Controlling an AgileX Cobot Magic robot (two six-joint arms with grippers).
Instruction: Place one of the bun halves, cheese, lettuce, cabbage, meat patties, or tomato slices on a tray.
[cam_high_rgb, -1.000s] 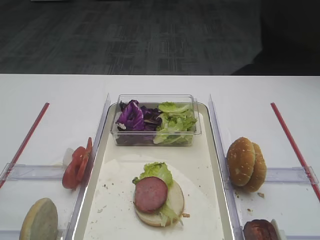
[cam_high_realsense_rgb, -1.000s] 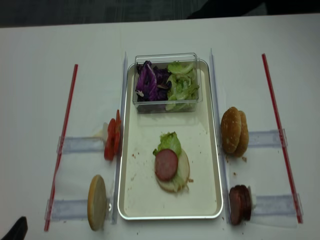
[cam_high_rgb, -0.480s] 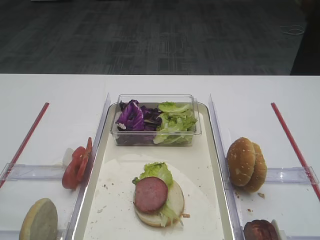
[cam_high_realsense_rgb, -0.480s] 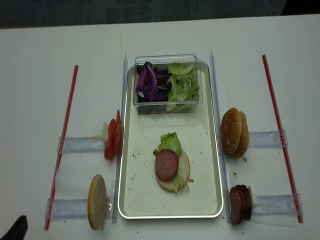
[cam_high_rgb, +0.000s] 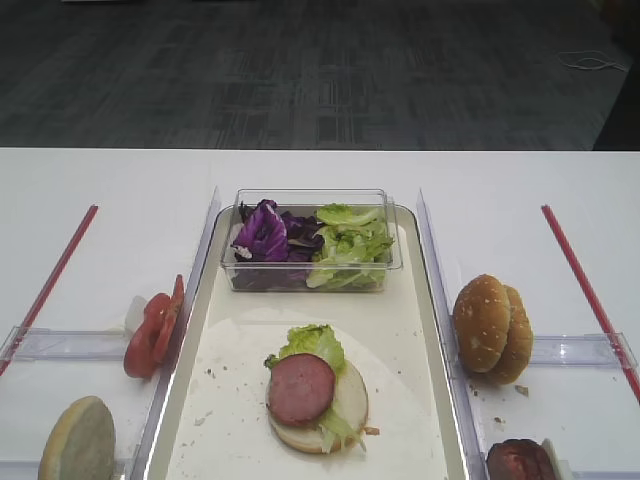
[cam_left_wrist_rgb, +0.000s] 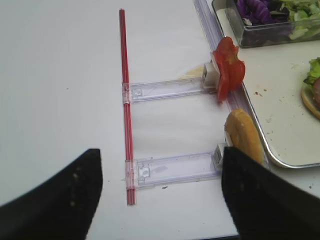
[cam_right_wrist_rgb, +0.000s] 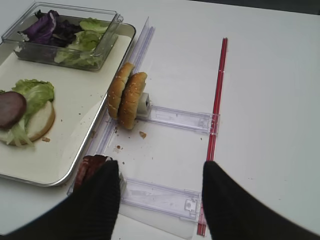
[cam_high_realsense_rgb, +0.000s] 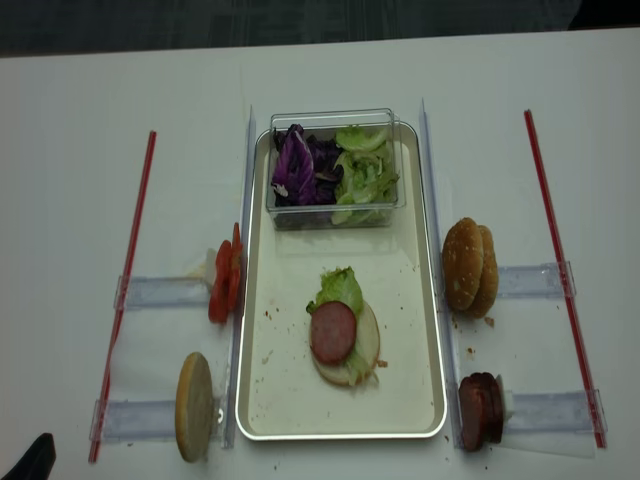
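The silver tray (cam_high_realsense_rgb: 290, 385) lies in the middle. On it a pale bun half (cam_high_rgb: 352, 397) carries lettuce (cam_high_rgb: 312, 343) and a meat patty (cam_high_rgb: 300, 389). A clear tub holds purple cabbage (cam_high_rgb: 262, 230) and more lettuce (cam_high_rgb: 350, 246). Tomato slices (cam_left_wrist_rgb: 228, 70) and another pale bun half (cam_left_wrist_rgb: 243, 136) stand on the left racks. Sesame bun halves (cam_right_wrist_rgb: 126, 99) and meat patties (cam_right_wrist_rgb: 89, 169) stand on the right racks. My right gripper (cam_right_wrist_rgb: 160, 200) is open and empty above the near right rack, its left finger beside the patties. My left gripper (cam_left_wrist_rgb: 160, 195) is open and empty over the near left rack. Cheese is out of view.
Clear plastic racks (cam_high_realsense_rgb: 540, 410) run outward from both long sides of the tray. A red strip (cam_high_realsense_rgb: 555, 250) lies along the right and another red strip (cam_high_realsense_rgb: 128, 270) along the left. White tabletop surrounds everything.
A dark shape at the far right of the background has mostly left the high view. The food and my left gripper have not moved; my right gripper has moved slightly down and sideways.
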